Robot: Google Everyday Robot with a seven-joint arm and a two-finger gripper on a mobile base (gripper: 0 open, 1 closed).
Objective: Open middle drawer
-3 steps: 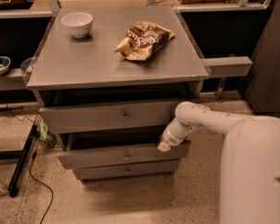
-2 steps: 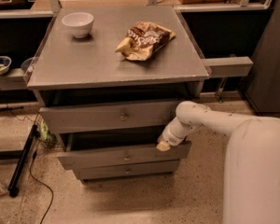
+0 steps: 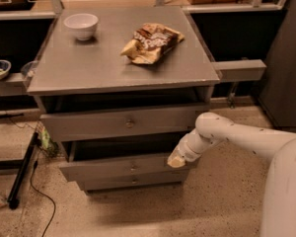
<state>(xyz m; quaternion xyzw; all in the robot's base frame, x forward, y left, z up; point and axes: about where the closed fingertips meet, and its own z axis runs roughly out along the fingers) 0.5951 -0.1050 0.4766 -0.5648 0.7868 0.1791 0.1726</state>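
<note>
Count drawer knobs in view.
3: one centred on the top drawer front, one on the middle drawer, one on the bottom drawer front. The gripper sits at the middle drawer's right end; none seem hidden.

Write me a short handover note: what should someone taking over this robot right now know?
Gripper: at the right end of the middle drawer, lifted just off the top edge of its front.
Middle drawer: pulled partly out, with a dark gap above its front; its knob is free.
Done: the drawer is open.
Left: probably nothing much.
Bowl and snack bag sit on top, not involved.
</note>
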